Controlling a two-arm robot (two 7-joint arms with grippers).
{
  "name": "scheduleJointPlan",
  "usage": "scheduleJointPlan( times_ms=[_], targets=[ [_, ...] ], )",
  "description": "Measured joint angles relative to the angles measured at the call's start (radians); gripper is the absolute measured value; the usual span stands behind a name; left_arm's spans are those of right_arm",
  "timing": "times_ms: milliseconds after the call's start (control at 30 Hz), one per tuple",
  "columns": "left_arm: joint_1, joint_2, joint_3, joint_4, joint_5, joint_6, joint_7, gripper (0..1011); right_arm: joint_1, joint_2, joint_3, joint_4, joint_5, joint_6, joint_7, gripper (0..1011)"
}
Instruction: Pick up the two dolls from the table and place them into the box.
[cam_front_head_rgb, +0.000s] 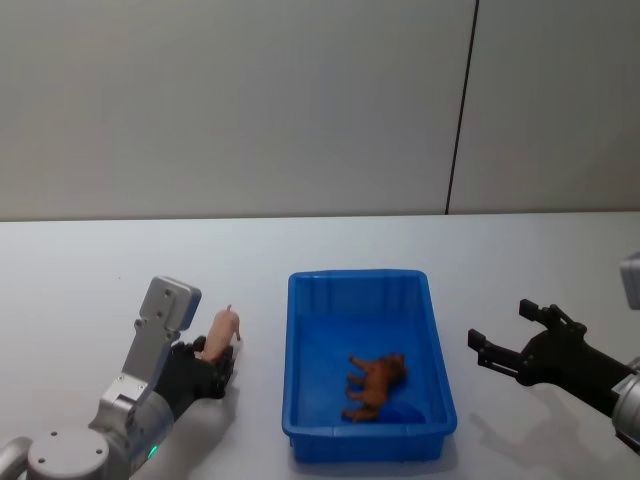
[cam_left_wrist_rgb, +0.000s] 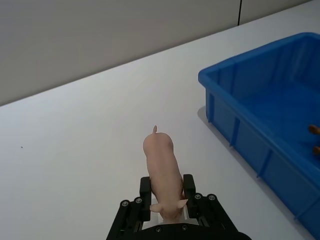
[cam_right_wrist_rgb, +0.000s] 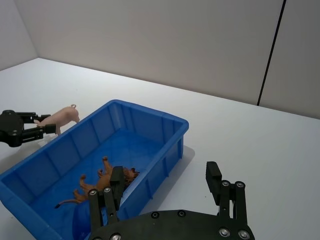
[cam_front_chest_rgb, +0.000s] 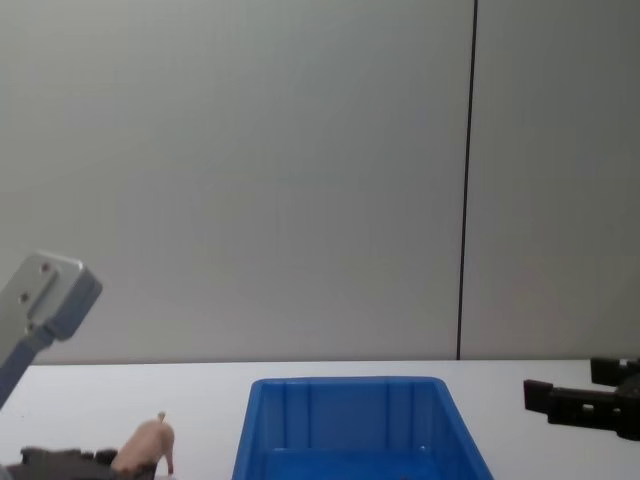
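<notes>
1. left gripper (cam_front_head_rgb: 215, 360) sits low over the table (cam_front_head_rgb: 90, 280), just left of the blue box (cam_front_head_rgb: 300, 440). its two fingers (cam_left_wrist_rgb: 145, 191) are clamped on the head end of the pink doll (cam_front_head_rgb: 222, 327), whose tail end sticks out away from the arm.
2. from the chest view the pink doll (cam_front_chest_rgb: 150, 444) looks at or just above table level; cannot tell whether it has left the surface.
3. brown doll (cam_front_head_rgb: 375, 385) lies on its side inside the box, on the floor toward the near right corner. that half of the task looks done.
4. right gripper (cam_front_head_rgb: 512, 335) hangs to the right of the box, fingers spread apart and holding nothing, well clear of the rim.
5. step in hand, by my reading: pink doll is grasped, carry to the box comes next.
6. next move calls for lifting high enough that the doll's legs clear the thick left rim, shifting right over the open floor, then releasing away from the brown doll.
</notes>
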Motion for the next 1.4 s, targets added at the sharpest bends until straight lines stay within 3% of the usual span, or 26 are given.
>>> scheduleJointPlan(
  times_ms=[600,1033,1400],
  targets=[
    [-0.05,-0.013,-0.013,-0.086,0.071,-0.061,-0.066,387,0.0,0.0,0.0,0.0,0.0,0.0,0.0,1001],
    [-0.109,-0.073,0.019,-0.091,0.122,-0.086,-0.179,389,0.0,0.0,0.0,0.0,0.0,0.0,0.0,1001],
    [-0.12,-0.101,0.043,-0.081,0.139,-0.103,-0.221,716,0.0,0.0,0.0,0.0,0.0,0.0,0.0,1001]
  ],
)
